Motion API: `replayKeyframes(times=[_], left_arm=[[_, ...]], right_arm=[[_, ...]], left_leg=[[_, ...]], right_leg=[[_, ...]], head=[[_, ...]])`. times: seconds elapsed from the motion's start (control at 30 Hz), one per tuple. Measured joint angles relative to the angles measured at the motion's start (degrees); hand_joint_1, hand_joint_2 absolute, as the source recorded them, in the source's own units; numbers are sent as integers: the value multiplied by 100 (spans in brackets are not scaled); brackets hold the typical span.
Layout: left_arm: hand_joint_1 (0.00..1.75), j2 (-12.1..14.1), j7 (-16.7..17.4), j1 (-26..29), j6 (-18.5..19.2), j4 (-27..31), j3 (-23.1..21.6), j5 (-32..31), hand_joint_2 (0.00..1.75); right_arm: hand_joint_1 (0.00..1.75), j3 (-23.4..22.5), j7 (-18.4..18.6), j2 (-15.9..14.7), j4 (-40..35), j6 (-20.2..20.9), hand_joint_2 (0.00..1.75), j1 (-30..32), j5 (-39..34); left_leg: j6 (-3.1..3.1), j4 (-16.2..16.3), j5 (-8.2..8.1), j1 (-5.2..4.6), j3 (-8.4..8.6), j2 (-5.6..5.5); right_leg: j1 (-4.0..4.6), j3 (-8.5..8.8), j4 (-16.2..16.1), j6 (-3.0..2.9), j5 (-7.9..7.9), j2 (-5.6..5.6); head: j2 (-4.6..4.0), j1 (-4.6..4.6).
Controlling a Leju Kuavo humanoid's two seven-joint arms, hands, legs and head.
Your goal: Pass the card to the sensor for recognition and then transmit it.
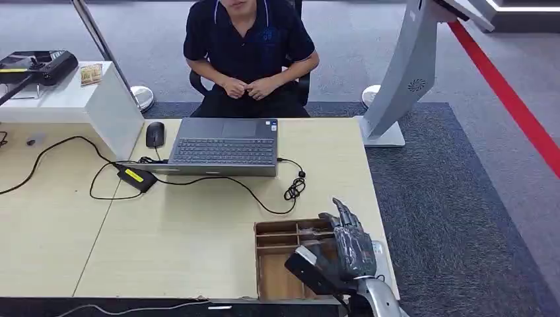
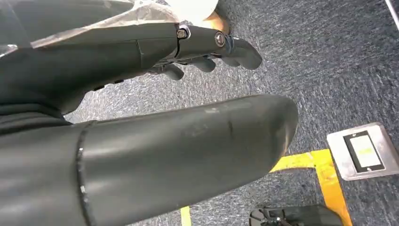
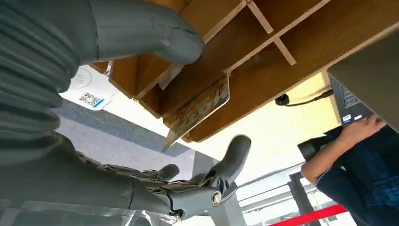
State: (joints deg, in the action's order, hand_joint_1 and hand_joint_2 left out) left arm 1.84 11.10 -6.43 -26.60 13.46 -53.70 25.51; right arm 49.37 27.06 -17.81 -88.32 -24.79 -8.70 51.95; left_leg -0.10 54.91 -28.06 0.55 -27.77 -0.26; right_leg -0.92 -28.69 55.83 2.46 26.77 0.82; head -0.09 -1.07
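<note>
Surface: pale wood-look laminate, smooth, matt w/ faint sheen. Divided tray: bare brown wood, thin slats, matt; grain visible in right wrist view. Card: thin, stiff, printed gold-brown pattern, slight gloss. Right hand: dark grey plastic, smooth, semi-gloss; grey ribbed cover at wrist looks rubbery. Left hand: dark smooth plastic w/ metal screw heads, scuffed sheen on thumb. Floor carpet: grey-blue, rough short pile. Floor plate: brushed metal. Laptop: grey matt metal-look shell. Person's shirt: dark navy cloth.
</note>
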Motion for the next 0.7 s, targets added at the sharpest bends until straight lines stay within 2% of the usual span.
replayKeyframes(times=[0.07,0.1,0.17,0.2,0.23,0.7], left_arm=[[0,0,0,0,0,0,0,0,0],[0,0,0,0,0,0,0,0,0],[0,0,0,0,0,0,0,-2,0],[0,0,0,0,0,0,0,-2,0],[0,0,0,0,0,0,0,-2,0],[0,0,0,0,0,0,0,-2,0]], right_arm=[[70,0,-4,2,2,-4,175,-1,-2],[80,-4,-13,4,4,-7,175,-1,-2],[113,-11,-17,7,9,-9,175,-1,-4],[157,-18,-20,7,9,-9,175,-2,-4],[175,-26,-31,7,11,-18,175,-2,-7],[175,-74,-153,44,77,-122,175,-36,-94]], left_leg=[[0,0,0,0,0,0],[0,0,0,0,0,0],[0,0,0,0,0,0],[0,0,0,0,0,0],[0,0,0,0,0,0],[0,0,0,0,1,0]], right_leg=[[0,0,0,0,0,0],[0,0,0,0,0,0],[0,0,0,0,0,0],[0,0,0,0,0,0],[0,0,0,0,0,0],[0,2,0,0,0,0]], head=[[0,0],[0,0],[0,0],[0,0],[0,0],[0,0]])
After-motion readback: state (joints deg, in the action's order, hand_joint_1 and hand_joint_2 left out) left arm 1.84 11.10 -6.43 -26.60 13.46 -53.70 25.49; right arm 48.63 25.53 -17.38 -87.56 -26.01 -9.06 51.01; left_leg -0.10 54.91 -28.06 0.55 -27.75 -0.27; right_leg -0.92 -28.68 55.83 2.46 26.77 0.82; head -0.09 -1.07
